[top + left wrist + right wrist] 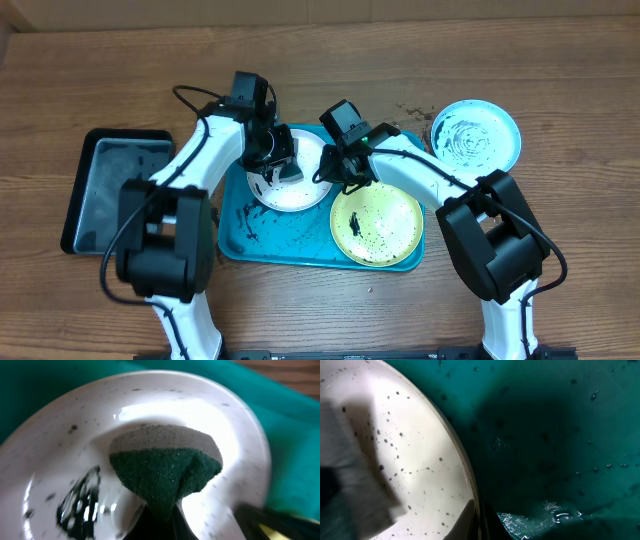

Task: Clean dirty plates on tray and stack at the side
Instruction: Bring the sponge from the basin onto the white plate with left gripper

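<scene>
Now scrubbing: white plate

White plate [296,192], on the left half of the tray [238,238], black smear at one side. Your left gripper [273,163] pinches a green sponge [165,475] onto it; your right gripper [336,168] is clamped on its rim. Press flat and sweep toward the smear. Tray also holds the speckled yellow-green plate [377,222]. Light blue plate [475,135], smeared, sits on the desk [320,310].

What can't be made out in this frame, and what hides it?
- Overhead: the middle of the white-rimmed round plate is hidden under the arms, so its dirt is unclear.
- Left wrist: the green-and-grey sponge covers the plate's centre; the black smear is blurred.
- Right wrist: a grey shape at the left edge is too blurred to name.
- Overhead: the black rectangular tray is too small to show what it holds.
</scene>
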You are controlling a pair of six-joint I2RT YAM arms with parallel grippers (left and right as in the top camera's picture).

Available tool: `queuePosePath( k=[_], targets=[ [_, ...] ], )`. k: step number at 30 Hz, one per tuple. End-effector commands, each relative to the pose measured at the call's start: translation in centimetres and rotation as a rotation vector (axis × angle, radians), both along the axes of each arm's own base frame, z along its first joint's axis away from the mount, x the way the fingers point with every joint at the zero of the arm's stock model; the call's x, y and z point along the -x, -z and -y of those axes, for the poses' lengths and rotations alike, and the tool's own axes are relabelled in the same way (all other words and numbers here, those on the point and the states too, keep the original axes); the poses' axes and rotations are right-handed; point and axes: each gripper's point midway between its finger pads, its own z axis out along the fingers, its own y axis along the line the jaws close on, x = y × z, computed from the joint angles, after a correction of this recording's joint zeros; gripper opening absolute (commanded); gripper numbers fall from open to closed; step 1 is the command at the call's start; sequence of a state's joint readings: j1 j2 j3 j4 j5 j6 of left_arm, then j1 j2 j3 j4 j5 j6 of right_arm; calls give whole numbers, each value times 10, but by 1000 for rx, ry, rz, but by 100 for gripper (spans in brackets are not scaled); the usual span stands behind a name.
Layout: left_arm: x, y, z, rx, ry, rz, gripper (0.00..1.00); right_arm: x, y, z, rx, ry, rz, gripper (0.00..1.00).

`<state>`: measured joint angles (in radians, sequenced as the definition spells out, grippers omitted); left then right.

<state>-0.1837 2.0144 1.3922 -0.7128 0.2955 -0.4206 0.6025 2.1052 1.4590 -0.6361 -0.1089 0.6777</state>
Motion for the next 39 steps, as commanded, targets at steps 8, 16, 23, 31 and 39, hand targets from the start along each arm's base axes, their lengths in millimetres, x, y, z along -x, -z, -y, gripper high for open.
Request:
queuePosePath(
  k=[8,16,23,31,39],
  targets=[
    [12,41,-59,-368,-86,-85,4,1,3,0,6,5,-7,4],
    [8,11,-99,-609,-126,-85,4,-1,3,2,20,12,3,4],
    [-16,-26,-50,-358,-18,-49,4,0,3,3,21,11,2,4],
    [3,-15,28,52,161,-78,4,0,3,2,18,10,-1,4],
    [27,33,4,-127,111,-129,4,0,3,2,18,10,-1,4]
  ],
)
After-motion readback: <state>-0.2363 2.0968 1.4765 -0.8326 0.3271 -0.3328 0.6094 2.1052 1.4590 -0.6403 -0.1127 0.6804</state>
